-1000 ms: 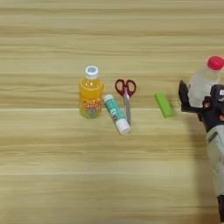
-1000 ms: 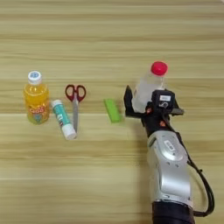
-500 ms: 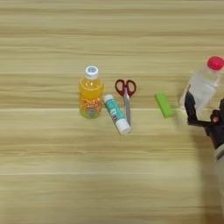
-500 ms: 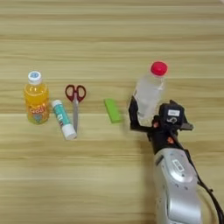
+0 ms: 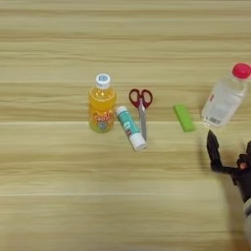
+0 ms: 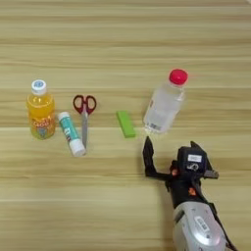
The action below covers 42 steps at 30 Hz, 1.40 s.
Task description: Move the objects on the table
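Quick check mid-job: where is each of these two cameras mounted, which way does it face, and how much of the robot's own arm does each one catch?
Left eye view: on the head, looking down on the table; only one black finger and the gripper's edge show at the right border.
Right eye view: same head, same downward look, reaching further right; the whole right gripper and silver forearm show.
Shared: orange juice bottle, scissors, tube, green block, clear bottle.

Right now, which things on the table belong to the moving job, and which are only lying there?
Job things:
juice bottle
scissors
clear bottle
tube
green block
table

Just lying about:
nothing else shows

The gripper holds nothing.
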Motion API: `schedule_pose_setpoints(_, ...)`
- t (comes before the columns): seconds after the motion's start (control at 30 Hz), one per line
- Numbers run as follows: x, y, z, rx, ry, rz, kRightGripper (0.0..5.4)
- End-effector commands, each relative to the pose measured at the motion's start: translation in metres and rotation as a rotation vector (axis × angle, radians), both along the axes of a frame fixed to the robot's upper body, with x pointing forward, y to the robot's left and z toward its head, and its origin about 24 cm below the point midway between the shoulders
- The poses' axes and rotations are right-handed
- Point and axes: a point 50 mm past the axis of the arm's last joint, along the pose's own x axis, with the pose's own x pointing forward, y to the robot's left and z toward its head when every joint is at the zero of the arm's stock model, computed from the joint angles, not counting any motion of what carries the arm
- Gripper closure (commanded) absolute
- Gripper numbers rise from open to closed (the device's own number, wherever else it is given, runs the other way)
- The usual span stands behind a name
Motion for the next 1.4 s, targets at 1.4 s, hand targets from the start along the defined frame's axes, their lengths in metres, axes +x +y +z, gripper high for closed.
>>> schedule_pose_setpoints(1.4, 0.047, 0.041, -0.016, 0.073, 0.113, 0.194, 0.04)
